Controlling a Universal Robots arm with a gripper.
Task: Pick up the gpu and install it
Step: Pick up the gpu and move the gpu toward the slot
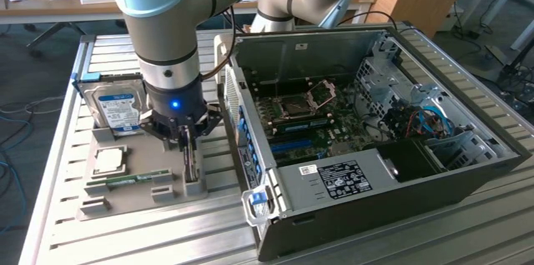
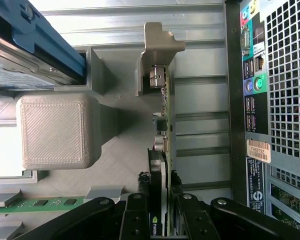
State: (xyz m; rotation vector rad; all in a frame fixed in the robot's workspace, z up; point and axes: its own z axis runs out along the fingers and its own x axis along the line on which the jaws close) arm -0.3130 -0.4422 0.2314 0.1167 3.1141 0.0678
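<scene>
Slatted metal table (image 1: 167,240), tool (image 2: 159,187) pinching thin dark gpu (image 2: 163,125), silvery end bracket (image 2: 159,42).

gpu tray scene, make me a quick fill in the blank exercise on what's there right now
1. The gripper grips the ____, which stands on edge in the grey tray.
2. The hard drive carries a ____ label.
3. The memory stick lying flat is ____.
Missing words: gpu; blue; green.
</scene>
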